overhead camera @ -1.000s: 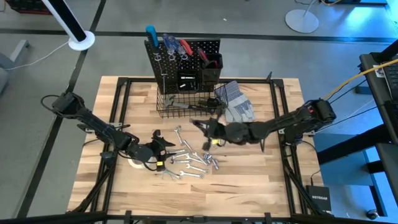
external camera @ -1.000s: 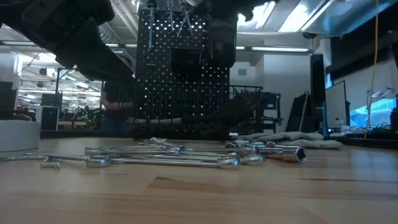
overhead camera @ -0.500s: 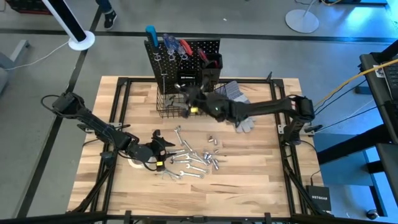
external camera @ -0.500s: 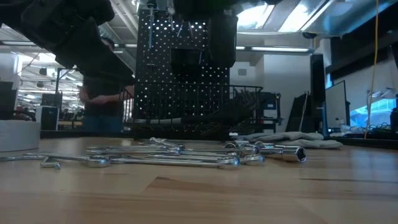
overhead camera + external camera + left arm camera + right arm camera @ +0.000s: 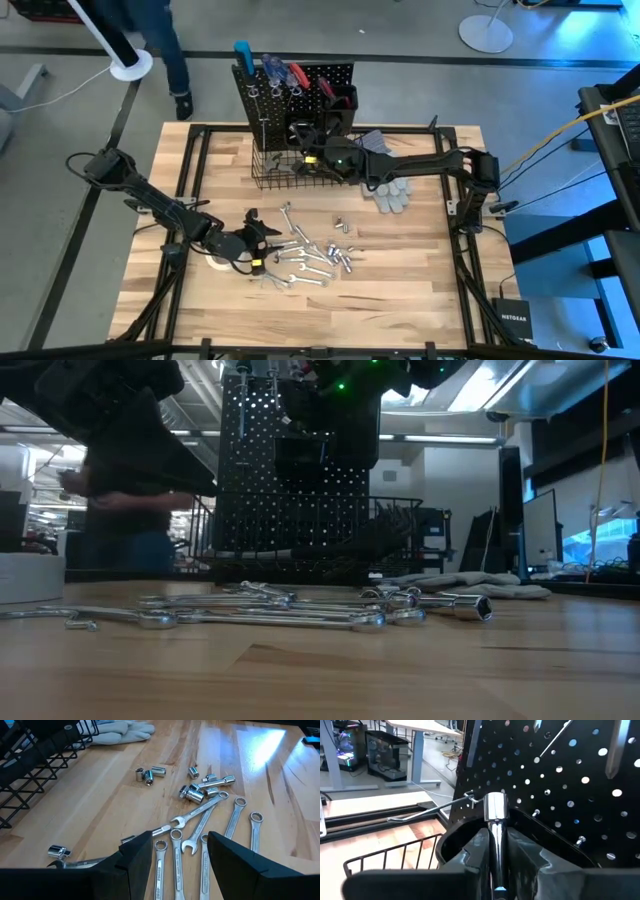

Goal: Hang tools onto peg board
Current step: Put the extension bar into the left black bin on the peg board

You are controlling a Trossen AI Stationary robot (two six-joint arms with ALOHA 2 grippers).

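Note:
The peg board [image 5: 300, 85] stands upright at the table's far side, with hooks, box bins and a wire basket [image 5: 285, 168] at its base. Red- and blue-handled tools hang on it. My right gripper [image 5: 308, 138] is up at the board, shut on a silver tool [image 5: 495, 817]; the tool's head is beside a silver hook [image 5: 432, 810] and above a black box bin [image 5: 535, 837]. Silver wrenches and sockets [image 5: 310, 255] lie flat on the wood. My left gripper [image 5: 262, 235] hovers open just over them [image 5: 200, 827], touching nothing. A white tape roll [image 5: 215, 262] lies beneath the left arm. My right gripper pinches the silver tool's shaft [image 5: 496, 850] between its two fingers, the tool lying along them. Its round head [image 5: 495, 805] sticks out past the fingertips toward the board. The tool is lifted clear of the table; whether it touches the hook I cannot tell.
Grey work gloves [image 5: 385, 175] lie right of the basket, under the right arm. Loose sockets [image 5: 150, 772] sit apart from the wrench pile. A person [image 5: 165, 50] walks past the table's far left corner. Bare wood shows at the table's near right.
My right gripper has risen from the table's middle and swung toward the far edge, up to the peg board's bins, carrying the silver tool. A person has walked into view beyond the far left corner.

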